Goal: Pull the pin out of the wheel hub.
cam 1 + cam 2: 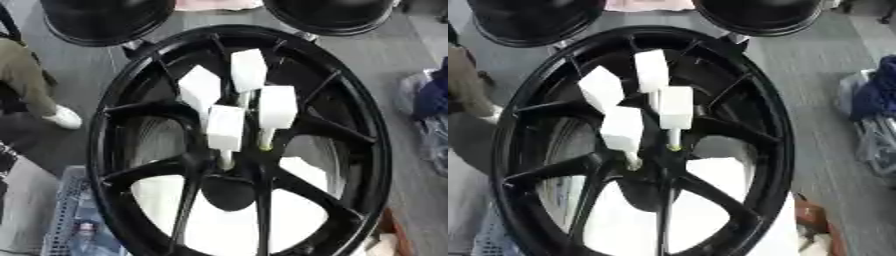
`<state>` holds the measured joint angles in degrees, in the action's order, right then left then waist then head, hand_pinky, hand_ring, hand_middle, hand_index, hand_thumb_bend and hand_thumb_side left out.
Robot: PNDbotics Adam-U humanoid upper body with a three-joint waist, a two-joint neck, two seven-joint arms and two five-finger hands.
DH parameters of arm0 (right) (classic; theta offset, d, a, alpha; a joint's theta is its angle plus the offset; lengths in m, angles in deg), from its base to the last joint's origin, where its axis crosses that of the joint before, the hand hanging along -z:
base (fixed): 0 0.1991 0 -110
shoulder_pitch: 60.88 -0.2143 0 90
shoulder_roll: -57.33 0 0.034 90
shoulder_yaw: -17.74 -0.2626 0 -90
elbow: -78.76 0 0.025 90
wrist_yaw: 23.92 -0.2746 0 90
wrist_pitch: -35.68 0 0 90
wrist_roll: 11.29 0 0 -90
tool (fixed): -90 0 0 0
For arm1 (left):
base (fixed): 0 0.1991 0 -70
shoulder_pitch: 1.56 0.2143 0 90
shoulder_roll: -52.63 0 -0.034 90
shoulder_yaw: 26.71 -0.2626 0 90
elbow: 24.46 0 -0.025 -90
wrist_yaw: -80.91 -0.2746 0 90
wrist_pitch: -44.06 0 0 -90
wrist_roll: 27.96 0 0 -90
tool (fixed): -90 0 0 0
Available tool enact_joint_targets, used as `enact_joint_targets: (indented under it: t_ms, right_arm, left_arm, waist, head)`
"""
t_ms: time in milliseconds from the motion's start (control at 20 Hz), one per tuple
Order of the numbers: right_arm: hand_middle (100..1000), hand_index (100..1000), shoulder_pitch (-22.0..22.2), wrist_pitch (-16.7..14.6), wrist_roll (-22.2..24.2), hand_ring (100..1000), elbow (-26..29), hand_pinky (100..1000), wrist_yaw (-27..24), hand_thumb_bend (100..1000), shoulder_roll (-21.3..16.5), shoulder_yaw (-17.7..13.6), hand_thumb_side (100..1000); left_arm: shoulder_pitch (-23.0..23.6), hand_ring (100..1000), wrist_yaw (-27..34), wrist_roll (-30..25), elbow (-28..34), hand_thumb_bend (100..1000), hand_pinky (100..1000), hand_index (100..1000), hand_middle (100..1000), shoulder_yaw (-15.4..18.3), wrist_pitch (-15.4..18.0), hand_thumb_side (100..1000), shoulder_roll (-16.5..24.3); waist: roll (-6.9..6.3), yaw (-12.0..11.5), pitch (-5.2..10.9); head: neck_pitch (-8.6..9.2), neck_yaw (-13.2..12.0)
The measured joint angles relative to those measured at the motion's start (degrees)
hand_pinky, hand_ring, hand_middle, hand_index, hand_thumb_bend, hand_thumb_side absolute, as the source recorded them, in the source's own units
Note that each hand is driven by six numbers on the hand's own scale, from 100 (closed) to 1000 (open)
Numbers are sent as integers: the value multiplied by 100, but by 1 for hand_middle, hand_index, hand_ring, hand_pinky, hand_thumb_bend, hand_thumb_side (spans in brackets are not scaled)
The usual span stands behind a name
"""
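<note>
Grey floor (367, 65) behind, black wheel hub (367, 150) lying flat, filling view. Four white-headed pins (226, 128) clustered at hub centre. No hand visible, state unknown, nothing gripped. Risk: crowded heads, wrong pin grabbed or neighbour knocked.

Both views looked down steeply from the head, close over the black wheel hub (236, 145), which filled most of each picture. The right eye sat slightly right, so the hub (645, 145) and its white pins (677, 107) lay further left there. Both shared hub, pins and grey floor (398, 55); the far edge cut two dark round shapes (105, 20).
</note>
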<state>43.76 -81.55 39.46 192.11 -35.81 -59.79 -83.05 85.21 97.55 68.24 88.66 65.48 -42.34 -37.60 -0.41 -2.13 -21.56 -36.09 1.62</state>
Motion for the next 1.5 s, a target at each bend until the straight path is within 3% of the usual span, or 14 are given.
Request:
enact_joint_targets:
  t_ms: [400, 950, 1500]
  right_arm:
    - [878, 844, -113, 62, 169, 885, 20, 534, -463, 100, -636, -444, 558]
    - [865, 843, -619, 573, 420, 876, 32, 554, -1081, 100, -1717, -1137, 535]
    - [853, 844, -1699, 1384, 1088, 870, 57, 586, -1359, 100, -2686, -1203, 279]
  left_arm:
    - [78, 819, -130, 42, 26, 112, 820, 758, 669, 24, 46, 839, 2]
    - [320, 819, -324, 117, 27, 112, 819, 757, 669, 115, 124, 849, -3]
    - [376, 820, -436, 142, 27, 115, 819, 757, 669, 153, 148, 853, -2]
  waist:
    - [63, 73, -90]
    - [194, 74, -161]
    - [326, 54, -161]
  head:
    - [-11, -134]
    - [-2, -271]
    - [2, -270]
